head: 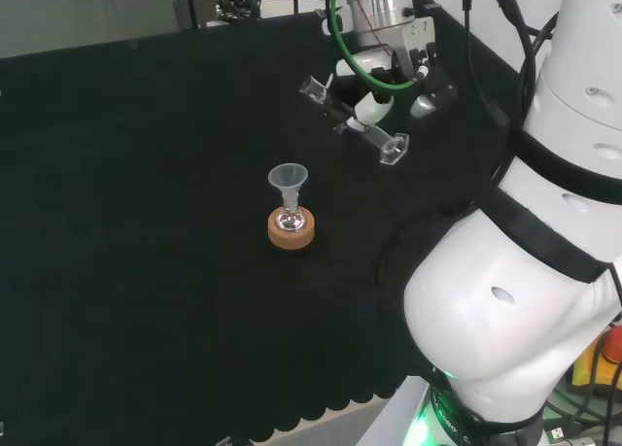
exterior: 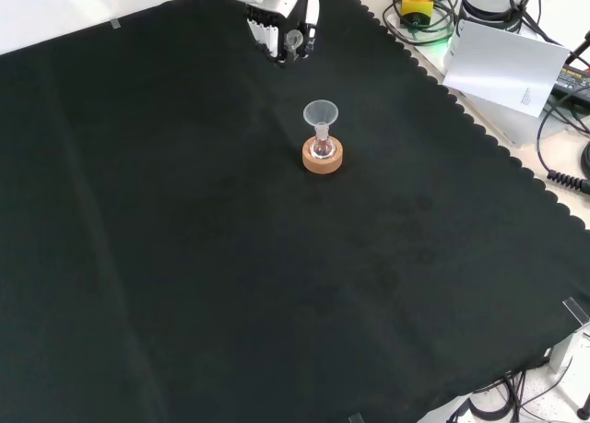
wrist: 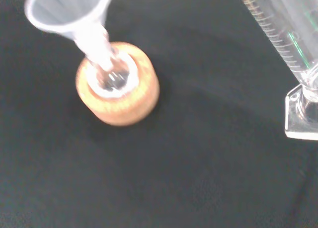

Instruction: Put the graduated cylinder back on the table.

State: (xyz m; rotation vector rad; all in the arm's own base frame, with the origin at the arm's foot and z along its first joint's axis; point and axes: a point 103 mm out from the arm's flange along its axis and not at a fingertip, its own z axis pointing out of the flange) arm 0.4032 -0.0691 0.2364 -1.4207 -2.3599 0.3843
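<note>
Graduated cylinder [head: 354, 122] lies tilted in the robot hand [head: 374, 106], fingers curled round it, above the cloth [head: 146, 223].

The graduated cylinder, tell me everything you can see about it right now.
The graduated cylinder is a clear tube, glass or plastic by its look, with printed scale lines along its side and a flat, angular clear foot. The hand has its fingers curled round the tube's middle and holds it above the black cloth, tilted nearly onto its side, mouth towards the head view's upper left and foot to the lower right. It looks empty. It hangs to the upper right of the funnel on the cork ring, touching neither.
</note>
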